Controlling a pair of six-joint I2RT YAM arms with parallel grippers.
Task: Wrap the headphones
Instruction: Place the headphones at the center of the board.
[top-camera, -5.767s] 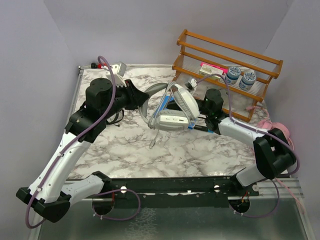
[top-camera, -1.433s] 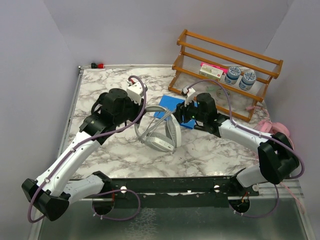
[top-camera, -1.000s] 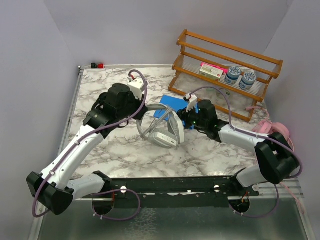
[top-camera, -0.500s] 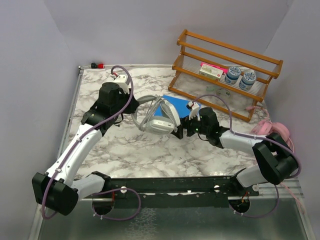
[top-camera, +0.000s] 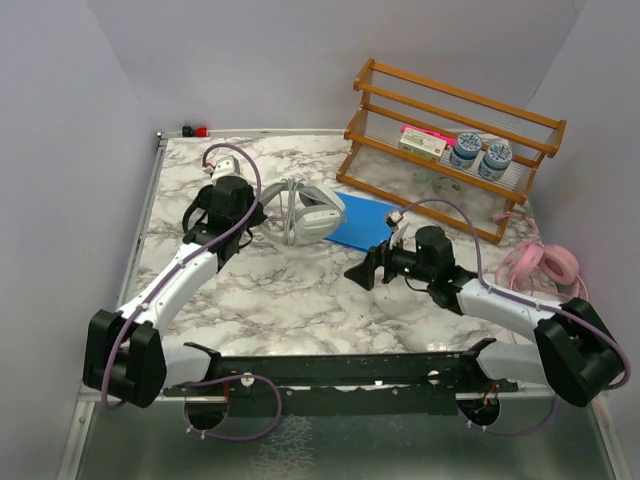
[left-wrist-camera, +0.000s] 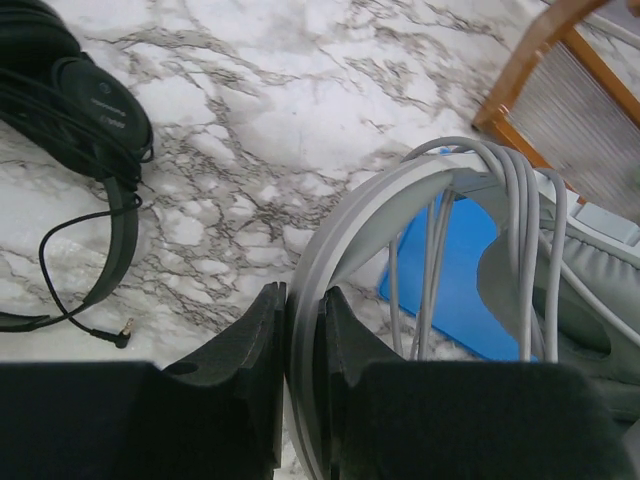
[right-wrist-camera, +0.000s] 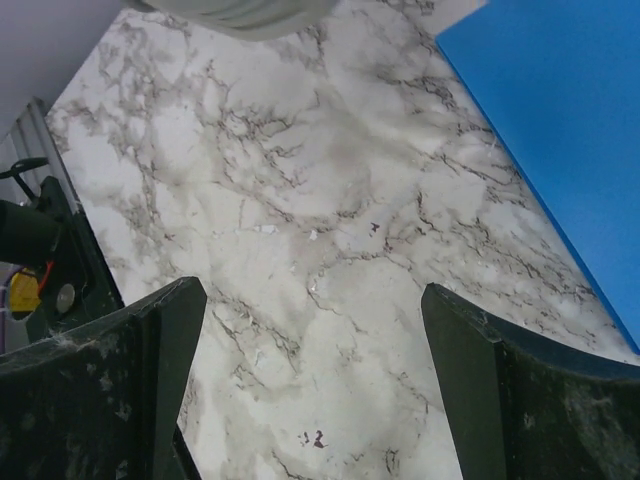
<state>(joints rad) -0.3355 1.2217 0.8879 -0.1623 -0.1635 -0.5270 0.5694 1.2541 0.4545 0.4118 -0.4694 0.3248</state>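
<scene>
**One wound pair pinched at the headband, right gripper free**

Farthest left, the black headphones (left-wrist-camera: 75, 95) lie flat on the marble table (top-camera: 300, 300). Their thin cable (left-wrist-camera: 55, 270) trails loose and the plug (left-wrist-camera: 125, 327) rests on the stone.

Just beside them, the left gripper (left-wrist-camera: 300, 295) is clamped on the headband of the grey-white headphones (top-camera: 312, 212). The band runs straight between its two fingers. The grey cable (left-wrist-camera: 515, 230) loops over that band in several turns, so this pair looks wrapped. Its cups sit at the left edge of the blue mat (top-camera: 365, 225); whether they rest on the table or hang just above it cannot be told.

Further right, the right gripper (top-camera: 366, 272) hovers low over bare marble near the mat, fingers spread wide and holding nothing, well apart from the grey-white pair.

At the far right edge lie the pink headphones (top-camera: 545, 265), their cord too small to judge.

The step in hand seems to be setting down the finished pair. The next move calls for releasing the band, then taking up the black pair and its loose cable.
</scene>
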